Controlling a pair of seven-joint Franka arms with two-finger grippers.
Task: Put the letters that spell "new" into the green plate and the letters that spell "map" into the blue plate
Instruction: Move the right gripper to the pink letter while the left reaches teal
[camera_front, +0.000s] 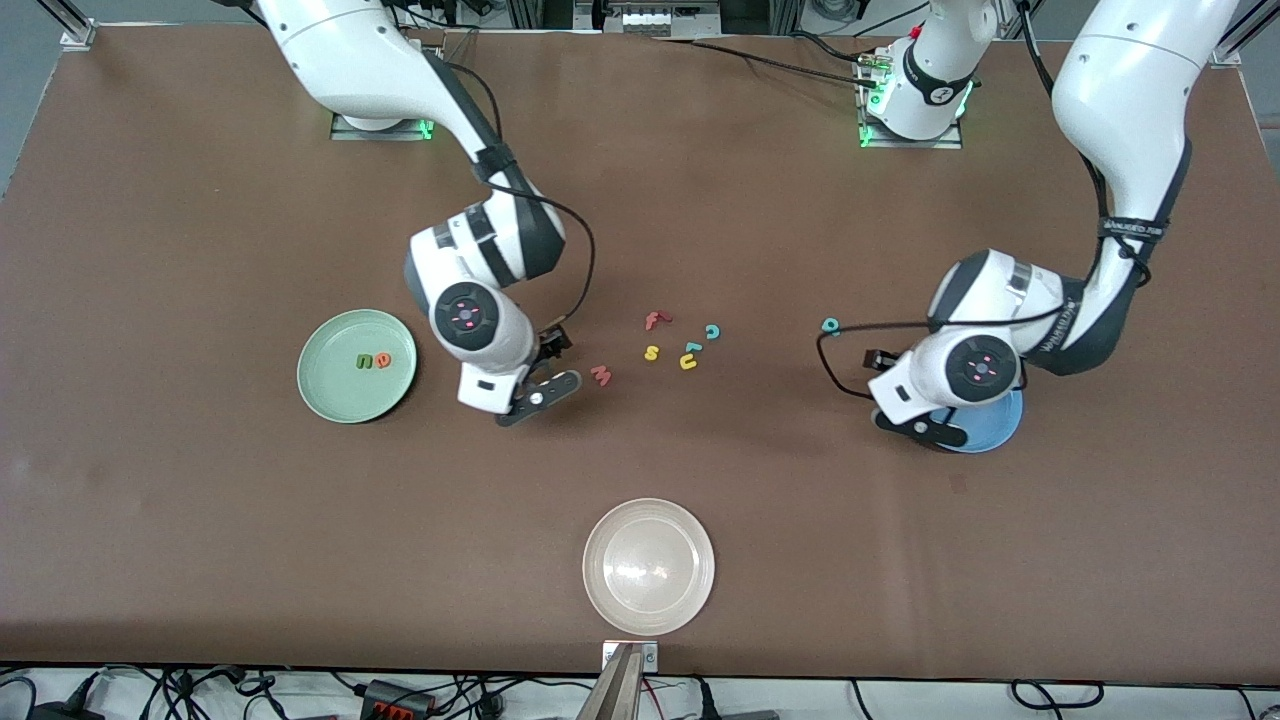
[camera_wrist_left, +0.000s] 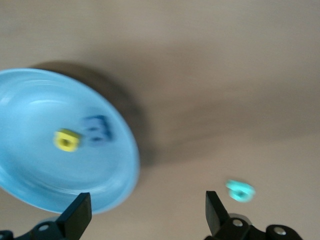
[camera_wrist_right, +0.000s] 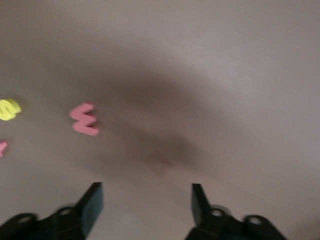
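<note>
The green plate holds the dark green "n" and the orange "e". The red-pink "w" lies on the table. Beside it, toward the green plate, my right gripper hangs open and empty over bare table. The blue plate holds the blue "m" and a yellow letter. My left gripper is open and empty over that plate's edge. A teal letter lies on the table farther from the front camera than the blue plate.
A cluster of loose letters lies mid-table: red "f", yellow "s", teal "c", yellow "u". A whitish-beige plate stands near the table's front edge.
</note>
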